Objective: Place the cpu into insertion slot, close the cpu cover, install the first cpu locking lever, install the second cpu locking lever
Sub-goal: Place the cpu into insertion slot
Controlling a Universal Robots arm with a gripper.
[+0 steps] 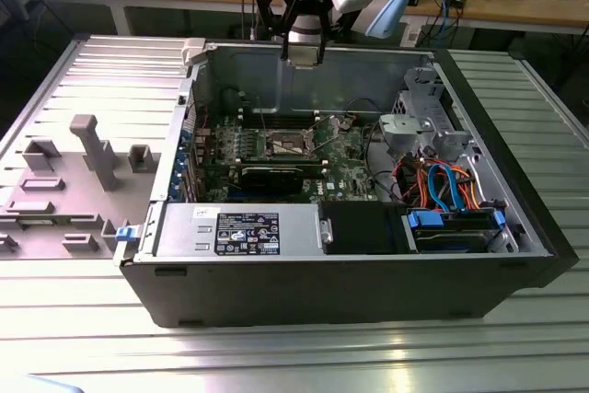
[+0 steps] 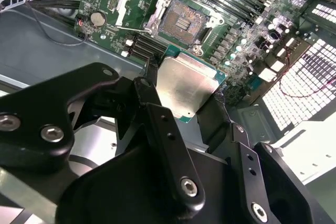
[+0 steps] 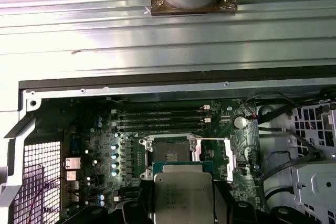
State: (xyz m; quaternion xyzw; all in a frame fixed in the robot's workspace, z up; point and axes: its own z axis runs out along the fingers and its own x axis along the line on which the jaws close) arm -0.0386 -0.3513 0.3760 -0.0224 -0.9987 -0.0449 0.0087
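My gripper (image 1: 304,43) hangs high over the back wall of the open computer case (image 1: 368,292), shut on the cpu. The cpu (image 2: 186,87) is a flat square chip with a silvery top, pinched at two opposite edges by the black fingers (image 2: 149,85). In the first wrist view the cpu (image 3: 181,195) sits just short of the insertion slot (image 3: 170,157). The insertion slot (image 2: 181,22) is a dark square socket with its contact field bare, also seen on the green board (image 1: 287,144). The cpu cover (image 2: 137,3) is swung open beside the socket and stands up off the board (image 3: 227,161).
Long black memory slots (image 3: 157,119) run beside the socket. A power supply (image 1: 239,232) and a drive bay with blue and orange cables (image 1: 442,190) fill the case's near side. A grey fixture tray (image 1: 83,163) lies at the exterior view's left.
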